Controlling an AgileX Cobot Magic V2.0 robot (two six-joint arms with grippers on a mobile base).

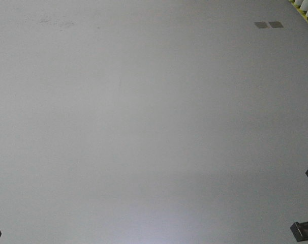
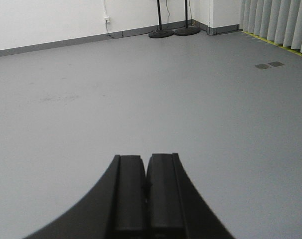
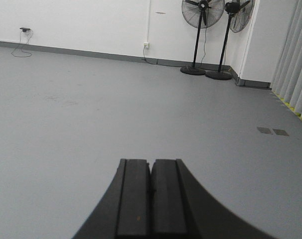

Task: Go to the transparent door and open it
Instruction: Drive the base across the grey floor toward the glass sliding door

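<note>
A: Our left tool (image 2: 146,164) and right tool (image 3: 151,167) sit pressed together, empty. The transparent door is nowhere in view.

B: Driving on blind, we could hit the fans (image 3: 203,11) ahead.

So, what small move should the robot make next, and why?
Probably turn the base slowly to search: no view shows the transparent door, only grey floor, a white wall, two standing fans and blinds. The left gripper and right gripper are shut, empty.
</note>
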